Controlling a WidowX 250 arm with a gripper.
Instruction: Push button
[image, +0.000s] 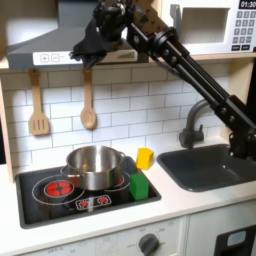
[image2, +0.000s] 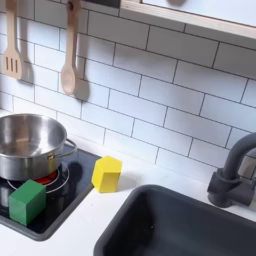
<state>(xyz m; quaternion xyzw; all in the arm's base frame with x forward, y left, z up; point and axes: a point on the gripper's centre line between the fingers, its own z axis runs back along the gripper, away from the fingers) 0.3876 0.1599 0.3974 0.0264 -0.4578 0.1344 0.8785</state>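
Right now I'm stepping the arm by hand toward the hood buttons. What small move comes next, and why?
Probably ease the gripper a little further toward the first exterior view's left, onto the hood panel. It hangs high beside the hood front, well above the pot, and contact isn't clear.

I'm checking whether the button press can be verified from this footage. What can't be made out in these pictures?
- End effector, first exterior view: dark and blurred against the range hood; open or shut cannot be told.
- Button: contact unclear.
- Pot contents, second exterior view: inside cut off by the second exterior view's left edge.
- Faucet, second exterior view: spout cut off at the second exterior view's right edge.
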